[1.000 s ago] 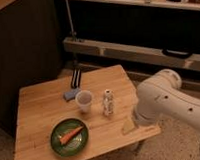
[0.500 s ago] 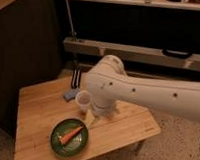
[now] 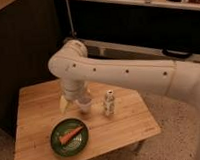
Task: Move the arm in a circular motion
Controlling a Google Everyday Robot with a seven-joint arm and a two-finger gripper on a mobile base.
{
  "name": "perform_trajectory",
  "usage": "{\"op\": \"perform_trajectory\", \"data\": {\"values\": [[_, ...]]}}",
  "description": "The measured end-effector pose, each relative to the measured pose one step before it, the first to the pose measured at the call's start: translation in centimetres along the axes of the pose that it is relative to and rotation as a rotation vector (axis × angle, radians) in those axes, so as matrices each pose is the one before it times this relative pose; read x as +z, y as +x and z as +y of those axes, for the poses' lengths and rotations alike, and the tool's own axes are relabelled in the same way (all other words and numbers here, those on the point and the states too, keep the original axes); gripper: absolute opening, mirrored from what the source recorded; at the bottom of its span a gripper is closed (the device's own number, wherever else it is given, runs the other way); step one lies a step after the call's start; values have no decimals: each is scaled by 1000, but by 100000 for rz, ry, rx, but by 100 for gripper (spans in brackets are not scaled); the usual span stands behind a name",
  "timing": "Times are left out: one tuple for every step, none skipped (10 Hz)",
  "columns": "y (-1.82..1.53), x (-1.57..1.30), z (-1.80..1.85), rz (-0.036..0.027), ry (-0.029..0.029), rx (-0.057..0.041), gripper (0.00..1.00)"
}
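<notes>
The arm is a thick glossy white tube with small dark screw holes. It reaches in from the right edge across the wooden table. Its rounded joint hangs over the back of the table, and the last segment drops straight down from there. The gripper sits at the lower end, well above the tabletop and close beside a small white cup. Nothing shows in its grasp.
A small white bottle stands upright right of the cup. A green plate holding a carrot lies near the table's front edge. Dark cabinets and a shelf rail run behind the table. Speckled floor lies to the right.
The arm has swept leftward across the table, from the right side to over the back left. Its joint now stands higher, and it covers the objects behind the cup.
</notes>
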Motion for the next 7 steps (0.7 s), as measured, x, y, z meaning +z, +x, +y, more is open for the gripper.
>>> {"op": "perform_trajectory", "data": {"values": [[-2820, 193, -106, -424, 705, -80, 80], [-2524, 251, -286, -225, 584, 602, 80], [-3249, 672, -1342, 469, 670, 2303, 80], [-1742, 522, -1002, 558, 183, 1850, 80], [-1340, 368, -800, 165, 246, 1449, 80], [-1640, 373, -707, 156, -68, 1738, 80], [-772, 314, -381, 390, -212, 1280, 80]]}}
